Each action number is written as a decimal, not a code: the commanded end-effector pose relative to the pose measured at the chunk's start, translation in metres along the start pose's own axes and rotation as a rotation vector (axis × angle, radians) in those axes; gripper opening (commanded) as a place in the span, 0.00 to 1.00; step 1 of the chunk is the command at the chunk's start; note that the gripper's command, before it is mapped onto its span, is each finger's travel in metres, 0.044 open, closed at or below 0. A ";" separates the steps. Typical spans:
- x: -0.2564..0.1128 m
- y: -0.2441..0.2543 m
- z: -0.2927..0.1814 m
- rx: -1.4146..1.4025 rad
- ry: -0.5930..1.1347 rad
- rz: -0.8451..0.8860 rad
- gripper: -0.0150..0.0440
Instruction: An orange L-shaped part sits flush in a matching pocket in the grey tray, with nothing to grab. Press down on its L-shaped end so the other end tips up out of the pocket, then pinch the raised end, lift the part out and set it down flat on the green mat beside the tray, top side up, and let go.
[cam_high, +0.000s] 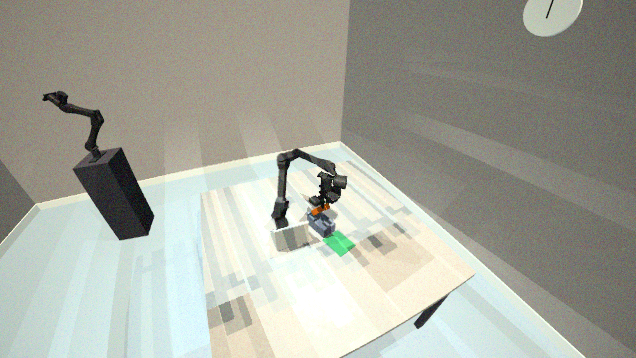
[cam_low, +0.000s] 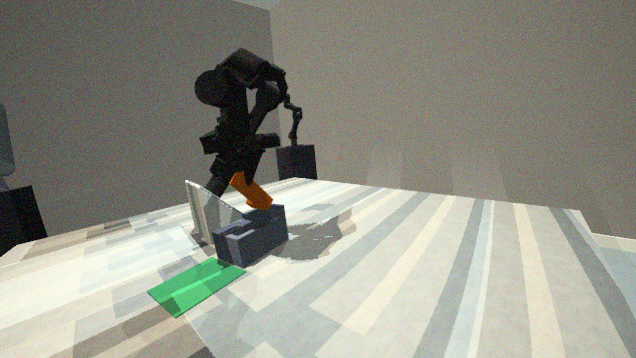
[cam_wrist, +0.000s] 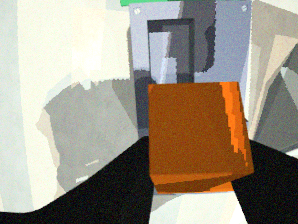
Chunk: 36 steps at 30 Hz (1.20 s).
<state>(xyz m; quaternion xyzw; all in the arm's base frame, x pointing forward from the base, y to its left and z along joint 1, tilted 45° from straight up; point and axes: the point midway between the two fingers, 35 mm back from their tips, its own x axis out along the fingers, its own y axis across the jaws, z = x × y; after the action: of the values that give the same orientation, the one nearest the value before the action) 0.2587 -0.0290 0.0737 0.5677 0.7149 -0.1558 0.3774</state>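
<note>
The orange L-shaped part (cam_high: 318, 211) (cam_low: 255, 194) (cam_wrist: 192, 120) is tilted above the grey tray (cam_high: 322, 227) (cam_low: 261, 239) (cam_wrist: 231, 40). My gripper (cam_high: 324, 206) (cam_low: 239, 179) (cam_wrist: 188, 145) is shut on its raised end, with a black finger on either side. The part's other end slants down, close over the tray's far end; whether it touches the tray is not clear. The visible stretch of the pocket (cam_wrist: 160, 50) is empty. The green mat (cam_high: 340, 244) (cam_low: 195, 286) (cam_wrist: 126, 2) lies flat beside the tray, with nothing on it.
A pale upright panel (cam_high: 291, 238) (cam_low: 216, 217) stands on the table close beside the tray, near the arm's base. A second arm stands on a dark pedestal (cam_high: 116, 200) (cam_low: 296, 162) beyond the table.
</note>
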 end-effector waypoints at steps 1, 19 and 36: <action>-0.002 0.000 0.008 -0.005 -0.006 0.001 0.25; 0.000 -0.007 0.080 -0.007 -0.011 0.001 0.25; -0.002 -0.012 0.146 -0.008 -0.016 0.001 0.25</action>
<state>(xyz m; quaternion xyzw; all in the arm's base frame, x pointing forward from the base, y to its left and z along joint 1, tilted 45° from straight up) 0.2960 -0.1170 -0.0154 0.5664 0.7131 -0.1569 0.3821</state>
